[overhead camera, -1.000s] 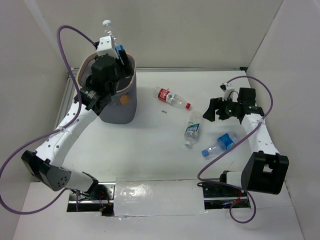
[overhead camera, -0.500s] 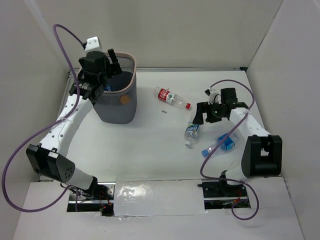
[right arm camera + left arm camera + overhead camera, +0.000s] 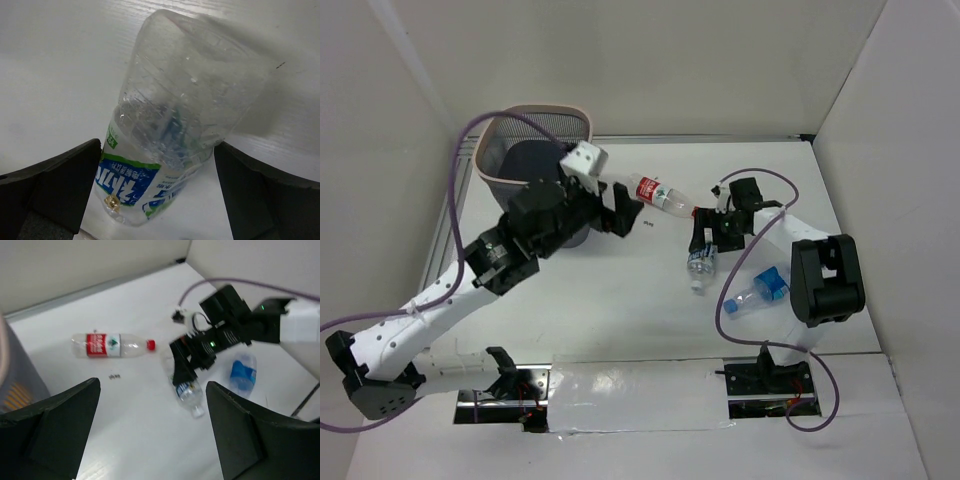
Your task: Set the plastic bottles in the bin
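Nearest the arm bases, the blue-label bottle (image 3: 761, 289) lies on the table (image 3: 620, 310), with neither hand at it.

Just beyond it is the white-blue label bottle (image 3: 700, 264). Its long axis runs roughly near to far, cap toward the bases. The right hand (image 3: 706, 234) sits over its far, base end. In the right wrist view the fingers (image 3: 52, 187) are spread wide, one on each side of the bottle's body, across its width and not yet pinching it. This straddle is what the coming grasp turns on, and the right arm is plainly the nearer one.

Farther back, the red-label bottle (image 3: 658, 194) lies crosswise, cap to the right. The left hand (image 3: 618, 208), spread and empty, is just left of its base end. The bin (image 3: 535, 112) stands beyond, at the far left.

A second ago the left hand held a bottle above the bin. It has since swung away toward the middle of the table, and that bottle is out of sight, probably dropped inside. The right hand has come in from the right and settled over its bottle.
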Available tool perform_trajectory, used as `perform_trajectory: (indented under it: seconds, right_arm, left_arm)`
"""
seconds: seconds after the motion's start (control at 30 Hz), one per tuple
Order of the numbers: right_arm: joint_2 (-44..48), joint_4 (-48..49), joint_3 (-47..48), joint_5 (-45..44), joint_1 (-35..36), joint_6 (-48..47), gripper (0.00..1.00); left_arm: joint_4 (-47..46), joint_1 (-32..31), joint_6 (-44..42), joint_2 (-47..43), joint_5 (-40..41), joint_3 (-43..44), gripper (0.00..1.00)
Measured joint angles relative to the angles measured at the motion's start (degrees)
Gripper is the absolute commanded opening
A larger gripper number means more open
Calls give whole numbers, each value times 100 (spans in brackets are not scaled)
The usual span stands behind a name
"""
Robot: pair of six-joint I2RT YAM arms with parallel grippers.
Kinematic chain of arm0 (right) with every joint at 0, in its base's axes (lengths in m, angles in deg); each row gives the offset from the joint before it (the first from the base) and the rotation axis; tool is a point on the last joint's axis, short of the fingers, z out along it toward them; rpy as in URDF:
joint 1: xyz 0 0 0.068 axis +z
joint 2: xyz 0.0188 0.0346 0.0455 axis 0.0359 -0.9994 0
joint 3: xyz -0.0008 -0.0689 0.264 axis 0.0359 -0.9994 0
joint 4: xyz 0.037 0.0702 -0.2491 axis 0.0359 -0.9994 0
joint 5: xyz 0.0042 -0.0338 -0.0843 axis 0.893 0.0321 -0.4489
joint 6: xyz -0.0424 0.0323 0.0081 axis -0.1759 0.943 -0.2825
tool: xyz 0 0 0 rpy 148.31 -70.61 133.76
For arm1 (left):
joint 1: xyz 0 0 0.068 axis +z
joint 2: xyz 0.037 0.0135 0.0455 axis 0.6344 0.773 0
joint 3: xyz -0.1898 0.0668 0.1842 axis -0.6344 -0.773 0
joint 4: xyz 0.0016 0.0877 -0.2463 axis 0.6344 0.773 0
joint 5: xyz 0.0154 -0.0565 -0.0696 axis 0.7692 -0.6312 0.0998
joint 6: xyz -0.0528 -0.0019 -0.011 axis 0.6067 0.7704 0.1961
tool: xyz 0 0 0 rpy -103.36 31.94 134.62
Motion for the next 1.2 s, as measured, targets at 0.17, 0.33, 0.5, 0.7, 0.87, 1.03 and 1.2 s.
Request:
perform_trajectory:
  seconds: [0.17, 0.33, 0.5, 0.7, 0.87, 1.03, 1.2]
  right_arm:
    - [-212, 33, 61, -243, 55, 133, 83]
    - [-271, 17, 127, -297, 94, 162, 51]
    - [-310, -334, 542, -20, 48, -208, 28]
    - [-310, -1294, 2487, 798, -114, -1338, 21]
    - [-282, -997, 4511, 1392, 13, -1681, 18]
    - [-535, 415, 5840, 1716, 837, -1340, 16]
    - [-2081, 1423, 8081, 1696, 2009, -973, 12]
  left_arm:
    - [-24, -1154, 315, -188, 367, -1543, 100]
    - [232, -1928, 907, -162, 669, -2599, 100]
    - [186, -2356, 1410, -31, 813, -2916, 100]
    - [-92, -2487, 1764, 188, 828, -3355, 100]
    - [-358, -2612, 2000, 487, 732, -3781, 98]
    - [-614, -2796, 2006, 809, 621, -3875, 97]
    - [-643, -2938, 2006, 942, 584, -3873, 97]
